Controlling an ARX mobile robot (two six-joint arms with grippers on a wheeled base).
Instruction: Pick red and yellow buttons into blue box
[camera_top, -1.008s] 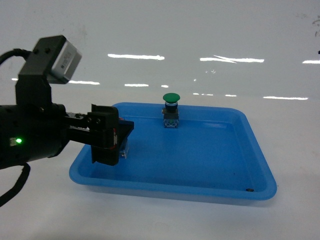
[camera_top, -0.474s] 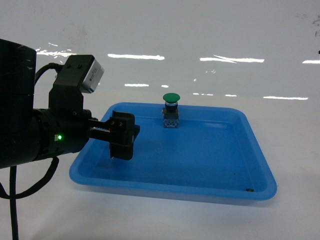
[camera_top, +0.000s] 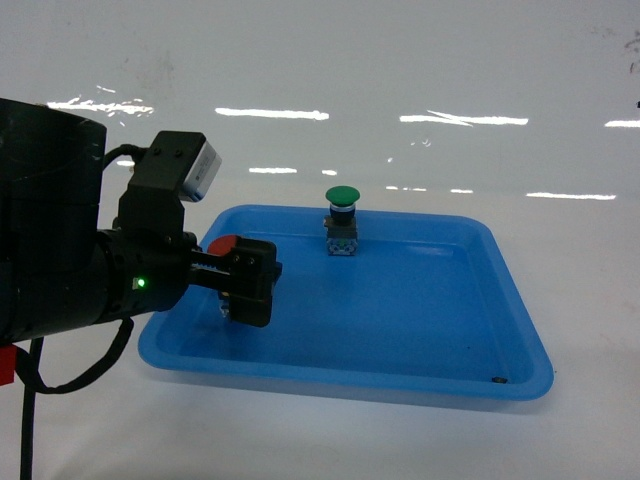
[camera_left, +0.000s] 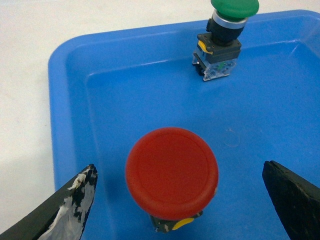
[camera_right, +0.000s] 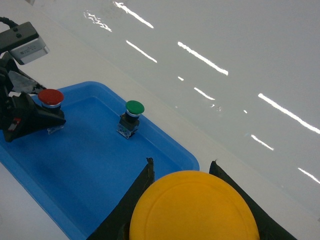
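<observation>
The red button (camera_left: 172, 173) stands upright in the shallow blue tray (camera_left: 57, 100), between the fingers of my left gripper (camera_left: 178, 166). Both fingers (camera_left: 75, 200) are spread wide to either side of the cap without touching it. From the head view only a sliver of the red cap (camera_top: 222, 245) shows behind that gripper (camera_top: 250, 288). My right gripper (camera_right: 181, 161) is shut on the yellow button (camera_right: 194, 207), held up over the tray's near corner; this gripper is outside the head view. The blue box is out of view.
A green-capped button (camera_top: 342, 215) stands upright at the back of the tray (camera_top: 520, 375), also seen as the green button (camera_left: 224, 42) ahead of the left gripper. The tray rests on a glossy white table (camera_top: 580, 260).
The left arm has pushed its gripper rightward and farther over the tray's left side. The red cap now shows beside the fingers. The green button has not moved.
</observation>
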